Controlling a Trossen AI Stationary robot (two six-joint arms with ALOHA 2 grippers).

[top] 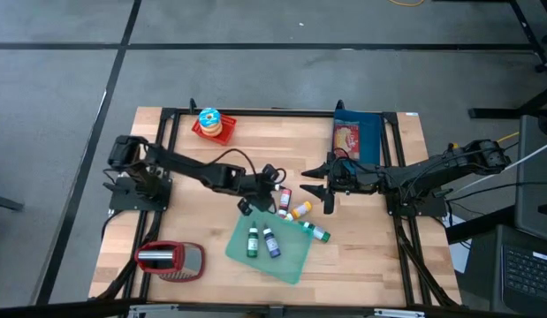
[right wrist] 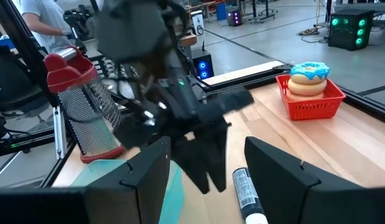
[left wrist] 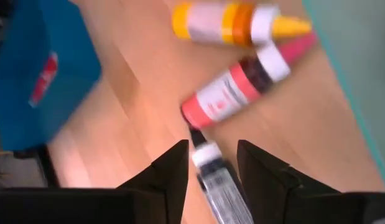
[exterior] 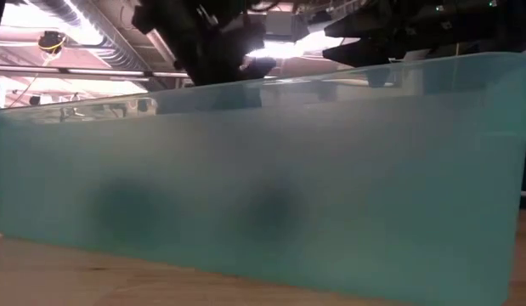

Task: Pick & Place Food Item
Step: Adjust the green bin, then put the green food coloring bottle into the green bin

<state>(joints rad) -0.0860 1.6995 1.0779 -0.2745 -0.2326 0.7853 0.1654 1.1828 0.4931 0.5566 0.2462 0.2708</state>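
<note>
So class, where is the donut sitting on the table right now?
In the high view, the blue-iced donut sits in a red basket at the table's far edge on the left arm's side, well apart from the bottles and the blue box.

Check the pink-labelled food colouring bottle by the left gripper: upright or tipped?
Tipped. The pink-labelled food colouring bottle lies on its side on the wooden table, beside the lying yellow bottle.

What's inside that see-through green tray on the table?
The green tray holds two small bottles standing apart: a green one and a blue one. A third green-capped bottle lies at its corner; whether it's inside is unclear.
</note>
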